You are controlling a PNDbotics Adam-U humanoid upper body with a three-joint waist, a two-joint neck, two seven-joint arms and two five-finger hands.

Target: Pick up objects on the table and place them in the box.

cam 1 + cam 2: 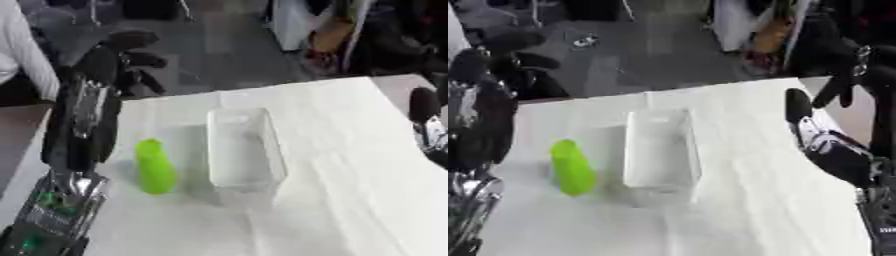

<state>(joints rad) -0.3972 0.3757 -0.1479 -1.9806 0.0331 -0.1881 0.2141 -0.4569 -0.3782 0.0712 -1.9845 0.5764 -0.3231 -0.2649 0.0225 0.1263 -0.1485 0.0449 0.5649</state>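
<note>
A bright green bottle-shaped object [155,167] lies on the white tablecloth, just left of a clear plastic box [243,150], and a narrow strip of cloth separates the two. The box holds nothing that I can see. My left hand [103,62] hangs above the table's far left corner, beyond the green object. Its fingers are spread and hold nothing. My right hand [798,110] rises at the table's right edge, well to the right of the box. It holds nothing.
The table [350,175] is covered with a wrinkled white cloth, with bare room right of the box and in front of it. Dark floor and cluttered furniture lie beyond the far edge. My left forearm [79,125] runs along the left edge.
</note>
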